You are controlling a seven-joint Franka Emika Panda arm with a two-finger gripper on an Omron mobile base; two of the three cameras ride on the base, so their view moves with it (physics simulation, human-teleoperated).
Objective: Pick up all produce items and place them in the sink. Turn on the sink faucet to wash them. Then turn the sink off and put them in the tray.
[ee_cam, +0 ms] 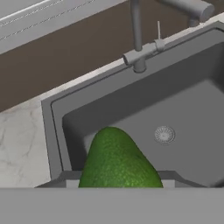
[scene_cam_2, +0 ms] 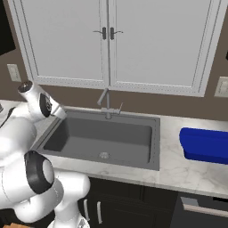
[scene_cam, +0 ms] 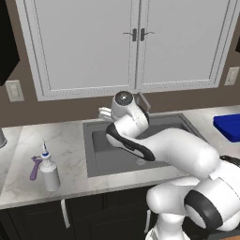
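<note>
A green pear-shaped fruit [ee_cam: 118,164], the produce item, fills the bottom of the hand view, close to the camera. My gripper [ee_cam: 120,183] is shut on it, and the fingertips themselves are hidden. The fruit hangs over the left part of the dark grey sink [ee_cam: 52,131], above the floor of the basin, with the round silver drain [ee_cam: 164,134] beyond it. Behind the basin stands the sink faucet [ee_cam: 138,43], and no water shows. From the base, the sink [scene_cam_2: 153,142], faucet [scene_cam_2: 106,104] and blue tray [scene_cam_2: 205,144] on the right counter are seen. My hand [scene_cam: 105,112] is over the sink's back left.
On the left counter stand a white spray bottle with a blue cap [scene_cam: 49,171] and a purple tool [scene_cam: 35,168]. White wall cabinets [scene_cam: 136,42] hang above the faucet. My own arm [scene_cam: 173,150] crosses the sink's front right.
</note>
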